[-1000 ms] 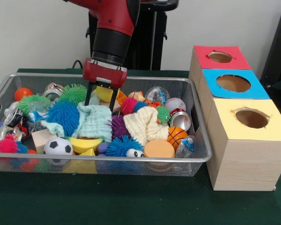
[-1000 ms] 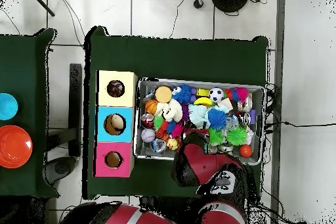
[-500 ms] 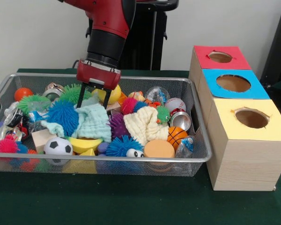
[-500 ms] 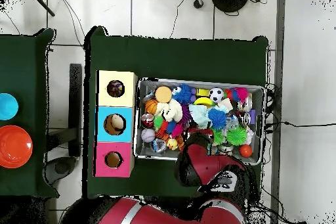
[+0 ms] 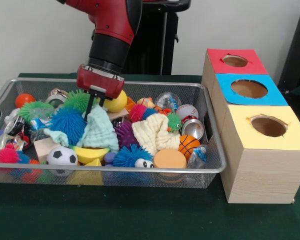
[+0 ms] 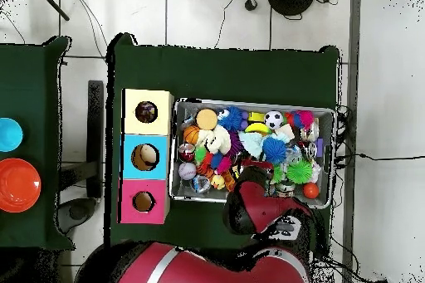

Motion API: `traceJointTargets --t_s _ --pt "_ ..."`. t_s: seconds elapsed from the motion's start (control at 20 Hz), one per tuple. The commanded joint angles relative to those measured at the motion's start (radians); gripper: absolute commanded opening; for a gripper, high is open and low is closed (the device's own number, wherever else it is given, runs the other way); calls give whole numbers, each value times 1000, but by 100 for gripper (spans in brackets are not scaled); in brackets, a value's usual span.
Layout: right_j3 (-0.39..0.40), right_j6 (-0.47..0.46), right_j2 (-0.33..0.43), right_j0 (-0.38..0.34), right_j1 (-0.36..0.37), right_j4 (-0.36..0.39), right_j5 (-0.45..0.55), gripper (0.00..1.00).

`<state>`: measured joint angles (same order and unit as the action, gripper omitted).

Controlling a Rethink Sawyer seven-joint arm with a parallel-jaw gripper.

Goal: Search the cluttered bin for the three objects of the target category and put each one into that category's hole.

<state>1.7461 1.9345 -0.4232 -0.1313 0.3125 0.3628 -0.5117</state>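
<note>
My gripper [image 5: 93, 106] is over the left middle of the wire bin [image 5: 140, 170], shut on the top of a mint green cloth [image 5: 100, 132]. The cloth is pulled up into a peak, and its lower part still rests on the toys. A cream cloth [image 5: 151, 132] lies to its right. Beside the bin stand three boxes with round holes: red [image 5: 235, 61], blue [image 5: 249, 89] and yellow [image 5: 267, 125]. In the overhead view the red arm [image 6: 259, 211] hides the gripper, and the mint cloth [image 6: 250, 143] shows just beyond it.
The bin is full of spiky balls, a soccer ball [image 5: 62, 156], a basketball [image 5: 188, 145], a yellow ball [image 5: 116, 102], a can [image 5: 192, 128] and foam shapes. In the overhead view an orange bowl [image 6: 18, 185] and a blue one sit on a side table.
The gripper moved left, and its fingers closed on the mint cloth. The cloth, flat before, now stands in a peak.
</note>
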Motion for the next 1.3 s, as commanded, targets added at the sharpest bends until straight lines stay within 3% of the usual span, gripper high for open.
traceJointTargets --t_s 0.05,0.35,0.95,1.3 --pt "-94 89 62 2 -38 -42 -48 0" --pt "-59 106 90 -12 27 13 5 0" --pt "87 119 146 -48 308 146 222 0" --pt "150 109 194 -80 441 185 332 0"
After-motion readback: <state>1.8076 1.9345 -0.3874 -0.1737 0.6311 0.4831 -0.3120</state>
